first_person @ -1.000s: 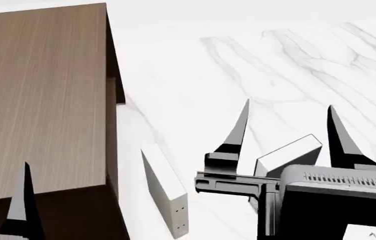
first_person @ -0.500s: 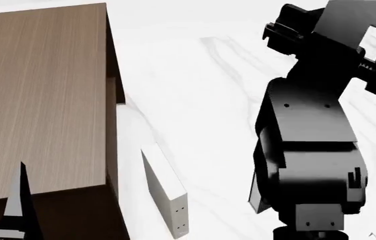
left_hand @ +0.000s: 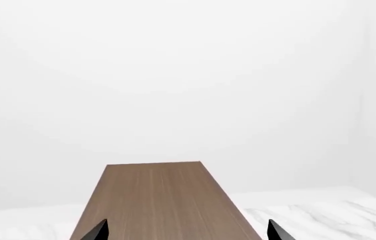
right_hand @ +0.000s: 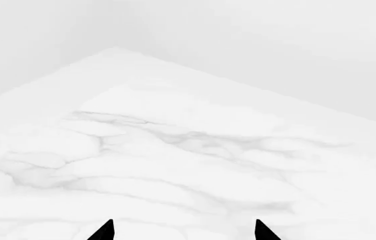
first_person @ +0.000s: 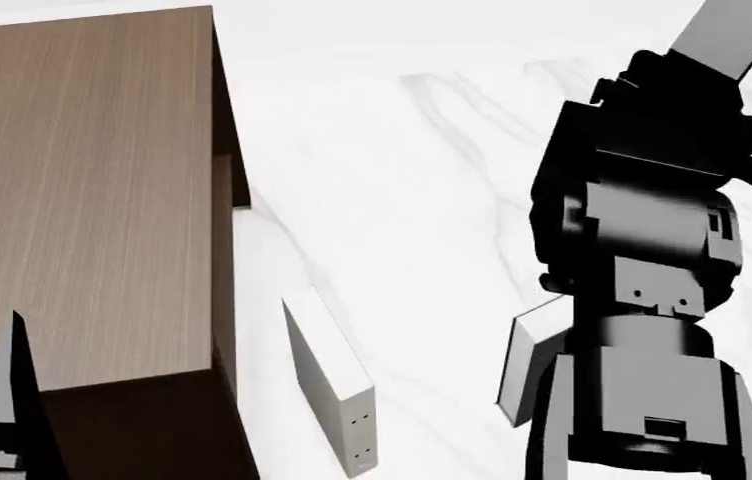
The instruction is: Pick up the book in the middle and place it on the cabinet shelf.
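Note:
The book (first_person: 526, 362) stands on the marble table and shows only as a grey sliver behind my right arm (first_person: 643, 250), which rises in front of it. In the right wrist view my right gripper (right_hand: 183, 231) is open, with only bare marble between its tips and no book in sight. The cabinet shelf (first_person: 83, 200) fills the left of the head view. My left gripper (left_hand: 186, 231) hangs open over the near end of the cabinet's brown top (left_hand: 158, 200), holding nothing. One left finger (first_person: 9, 390) shows at the cabinet's near corner.
A pale off-white book (first_person: 329, 390) with small dots on its spine stands on the table just right of the cabinet. The marble table (first_person: 390, 180) stretches away behind it. A plain white wall lies beyond.
My right arm has swung up from straddling the book with open fingers and now hides most of it. The left finger has slid slightly up and to the left.

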You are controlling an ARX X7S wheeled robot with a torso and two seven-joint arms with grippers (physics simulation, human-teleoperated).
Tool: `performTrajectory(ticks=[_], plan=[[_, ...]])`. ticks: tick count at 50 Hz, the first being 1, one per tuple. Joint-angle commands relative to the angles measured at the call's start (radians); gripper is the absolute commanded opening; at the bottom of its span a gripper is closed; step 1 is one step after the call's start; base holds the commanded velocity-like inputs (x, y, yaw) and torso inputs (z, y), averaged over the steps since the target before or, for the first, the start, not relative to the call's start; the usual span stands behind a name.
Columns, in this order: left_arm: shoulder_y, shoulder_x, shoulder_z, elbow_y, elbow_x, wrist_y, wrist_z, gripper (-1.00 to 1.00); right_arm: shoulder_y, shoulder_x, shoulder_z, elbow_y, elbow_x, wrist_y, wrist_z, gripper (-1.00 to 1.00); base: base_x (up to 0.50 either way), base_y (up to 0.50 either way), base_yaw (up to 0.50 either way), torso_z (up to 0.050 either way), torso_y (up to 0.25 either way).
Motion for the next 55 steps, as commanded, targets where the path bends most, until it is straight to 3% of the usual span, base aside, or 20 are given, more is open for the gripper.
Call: performTrajectory(ticks=[1, 4, 19, 55], plan=[[-0.002, -0.007, -0.006, 0.006, -0.015, -0.001, -0.009, 1.00, 0.033, 0.001, 0.097, 0.120, 0.055, 0.025, 0.147, 1.00, 0.00, 0.00, 0.00, 0.000, 0.000], [0.000, -0.007, 0.002, -0.002, -0.010, 0.009, -0.009, 1.00, 0.040, 0.002, 0.168, 0.150, 0.112, 0.034, 0.176, 1.00, 0.00, 0.00, 0.00, 0.000, 0.000], [-0.002, -0.025, 0.013, 0.010, -0.024, 0.007, -0.032, 1.00, 0.107, 0.001, 0.178, 0.290, 0.126, -0.028, 0.137, 1.00, 0.00, 0.00, 0.00, 0.000, 0.000], [-0.007, -0.076, 0.032, 0.007, -0.061, 0.033, -0.091, 1.00, 0.090, 0.000, 0.367, 0.304, 0.147, 0.019, 0.148, 1.00, 0.00, 0.00, 0.00, 0.000, 0.000]])
